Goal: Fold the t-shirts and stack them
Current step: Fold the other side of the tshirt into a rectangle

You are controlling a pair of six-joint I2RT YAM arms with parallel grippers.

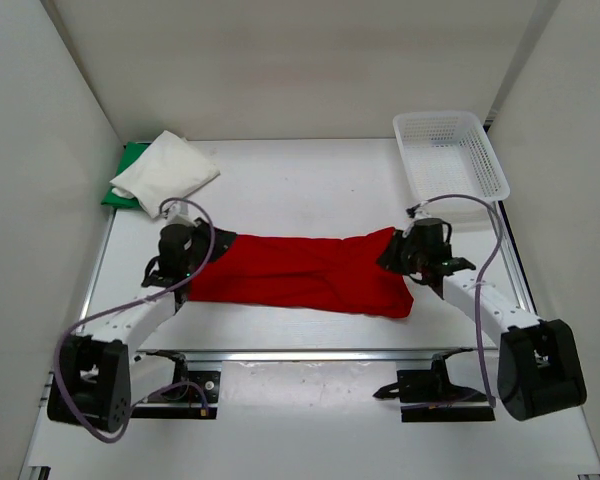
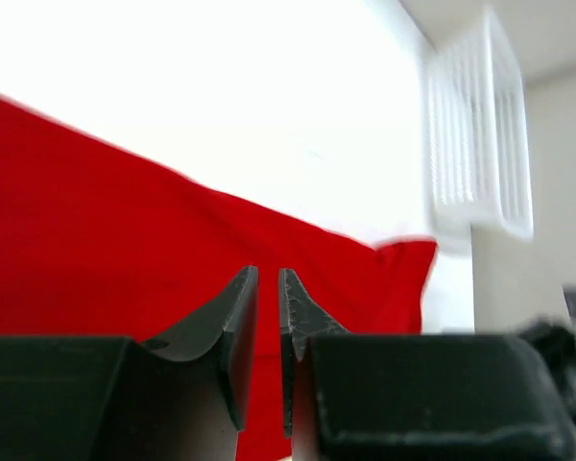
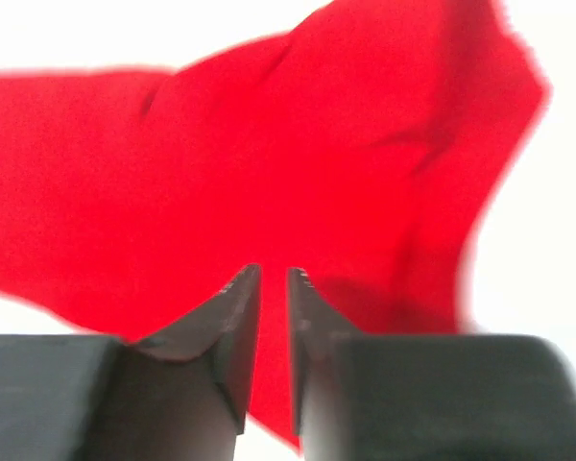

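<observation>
Your red t-shirt (image 1: 300, 272) lies on the table (image 1: 310, 180) as a long, flat band running side to side across the near half, with one arm at each end. Its right end is broader and rumpled, and the corner there reaches towards the near edge.

Your left gripper (image 1: 202, 252) sits over the shirt's left end. In its wrist view the gripper (image 2: 268, 279) has its fingers (image 2: 226, 317) nearly together, with only a thin slit between them. Red cloth (image 2: 96, 240) shows through the slit, and none is visibly caught between the tips.

Your right gripper (image 1: 395, 255) sits over the right end. In its wrist view the gripper (image 3: 274, 276) shows the same narrow gap between its fingers (image 3: 226, 322), with the shirt (image 3: 317, 163) spread out beyond them. That picture is blurred, so you cannot tell from it whether the tips touch the cloth, though nothing appears pinched.

The other two shirts are in the far left corner, well apart from the red one. The white t-shirt (image 1: 168, 168) is folded and lies on top of the green t-shirt (image 1: 120, 193), of which only an edge shows beneath it.

A white mesh basket (image 1: 495, 165) stands in the far right corner, also visible from the left wrist (image 2: 480, 134).
</observation>
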